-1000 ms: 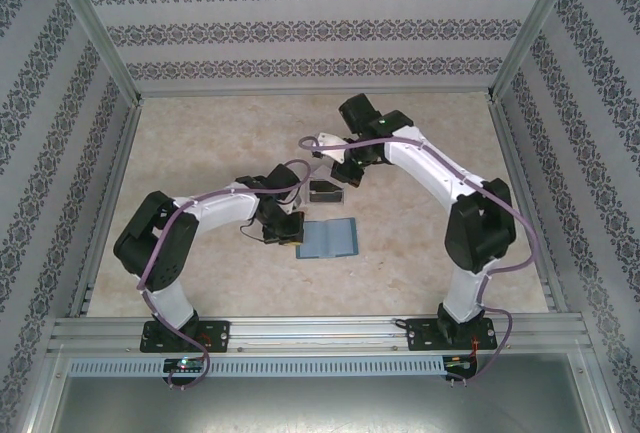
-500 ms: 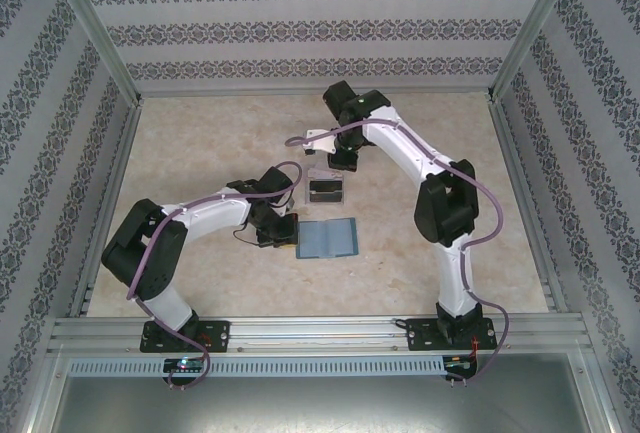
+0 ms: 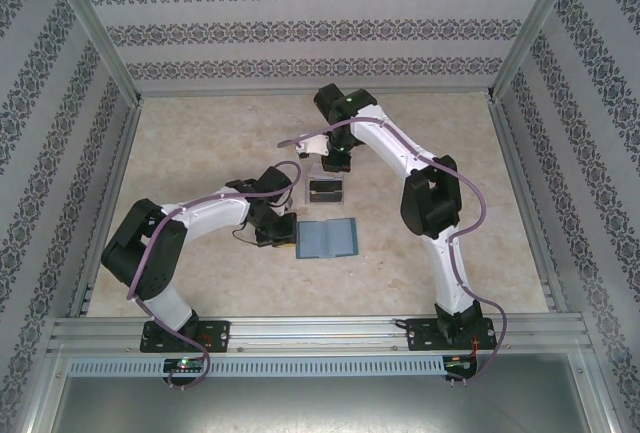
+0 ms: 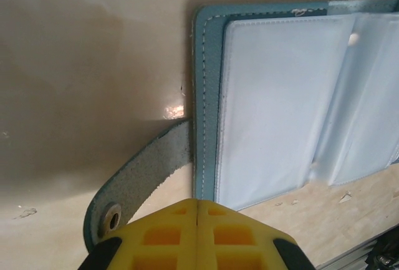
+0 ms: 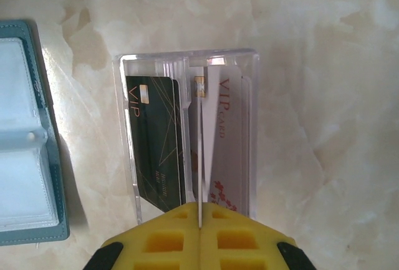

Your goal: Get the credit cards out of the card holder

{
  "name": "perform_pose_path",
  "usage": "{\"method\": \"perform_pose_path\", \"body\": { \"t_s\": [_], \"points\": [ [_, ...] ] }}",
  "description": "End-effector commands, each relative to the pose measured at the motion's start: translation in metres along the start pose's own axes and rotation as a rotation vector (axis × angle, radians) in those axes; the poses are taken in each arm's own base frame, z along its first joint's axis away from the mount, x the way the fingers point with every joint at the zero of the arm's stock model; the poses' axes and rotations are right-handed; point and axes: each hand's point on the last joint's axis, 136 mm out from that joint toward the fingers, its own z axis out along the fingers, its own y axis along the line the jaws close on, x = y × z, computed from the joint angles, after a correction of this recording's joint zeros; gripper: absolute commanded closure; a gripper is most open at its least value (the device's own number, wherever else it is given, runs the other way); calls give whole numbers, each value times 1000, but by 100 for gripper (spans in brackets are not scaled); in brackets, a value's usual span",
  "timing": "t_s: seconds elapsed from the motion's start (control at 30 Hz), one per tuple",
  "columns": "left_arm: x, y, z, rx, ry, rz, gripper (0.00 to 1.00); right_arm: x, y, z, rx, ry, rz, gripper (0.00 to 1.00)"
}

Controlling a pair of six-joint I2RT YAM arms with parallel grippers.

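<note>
The card holder [image 3: 328, 238] lies open on the table, teal outside with pale blue-grey sleeves [image 4: 274, 101], its side tab [image 4: 140, 176] sticking out; its edge shows in the right wrist view [image 5: 25, 139]. My left gripper [image 4: 198, 201] [image 3: 288, 234] is shut and empty, tips at the holder's edge beside the tab. My right gripper [image 5: 200, 206] [image 3: 333, 161] is shut on a thin card [image 5: 201, 158] seen edge-on over a clear plastic box [image 5: 187, 55]. A dark credit card [image 5: 156, 139] and a pale one with reddish marks [image 5: 230, 145] show in the box.
The clear box [image 3: 325, 191] sits just beyond the card holder near the table's middle. Patterned walls and metal frame rails [image 3: 300, 333] enclose the marble-look tabletop [image 3: 200, 133].
The right arm has swung left and folded in, carrying its gripper slightly left, still just behind the box. The left arm shifted slightly left, its gripper staying at the holder's left edge.
</note>
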Motion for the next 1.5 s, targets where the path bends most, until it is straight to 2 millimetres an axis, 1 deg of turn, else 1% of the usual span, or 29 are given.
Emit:
{"method": "perform_pose_path", "body": {
  "t_s": [0.0,0.33,0.53,0.67,0.83,1.03,1.1,1.13,1.2,1.3,1.47],
  "points": [
    [-1,3,-11,-11,-18,-13,98,-5,7,5,-38,-2,-16,100],
    [0,9,-13,-14,-24,-19,98,-5,10,16,-66,22,-13,96],
    [0,11,-13,-12,-24,-22,98,-6,9,14,-69,22,-14,96],
    [0,12,-13,-11,-25,-25,98,-6,6,9,-52,25,-12,96],
    [-1,13,-12,-8,-23,-27,98,-5,9,6,-62,32,-16,95],
    [-1,13,-12,-8,-20,-25,98,1,14,17,-98,57,-5,93],
    [-1,14,-12,-7,-22,-26,98,0,14,19,-99,60,-3,89],
    [-1,14,-12,-7,-21,-29,98,0,12,19,-93,62,-3,86],
    [-2,14,-11,-5,-21,-30,98,1,6,16,-59,70,3,83],
    [-3,14,-11,-5,-22,-28,98,3,-11,6,28,76,24,82],
    [-7,12,-12,-2,-29,-26,98,6,-27,-15,143,59,44,81]
  ]
}}
